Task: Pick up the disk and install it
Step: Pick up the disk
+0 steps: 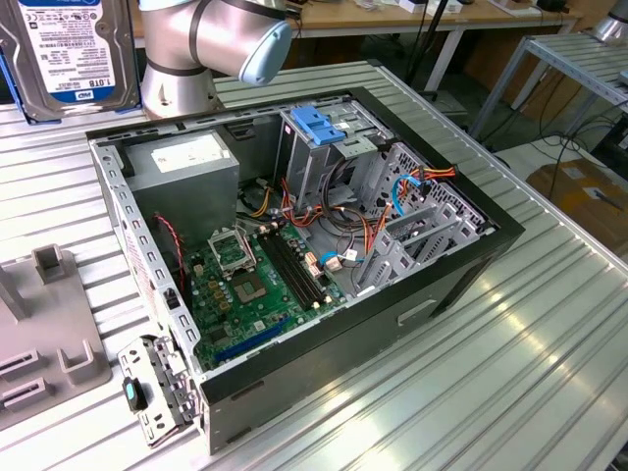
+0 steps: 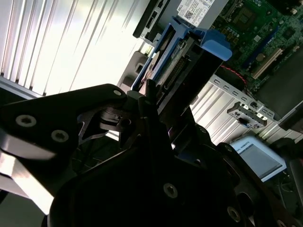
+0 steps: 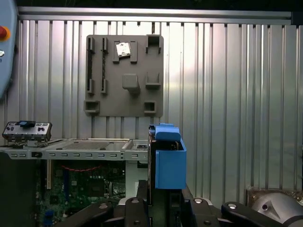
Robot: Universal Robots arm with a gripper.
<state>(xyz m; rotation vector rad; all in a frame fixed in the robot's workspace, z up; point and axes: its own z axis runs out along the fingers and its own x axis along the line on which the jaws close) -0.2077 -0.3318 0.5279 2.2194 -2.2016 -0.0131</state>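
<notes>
The disk, a dark hard drive with a white label in a bright blue carrier, hangs in the air at the exterior view's far left, beyond the open computer case. In the second wrist view my gripper is shut on the disk, whose blue end tab points toward the case. In the first wrist view the disk stands edge-on between my black fingers, above the case's side wall. My gripper is partly cut off by the picture's edge.
Inside the case are a ridged blue latch piece on the drive cage, a grey power supply, the motherboard and loose cables. A grey fixture plate lies on the ribbed metal table. The arm's base stands behind the case.
</notes>
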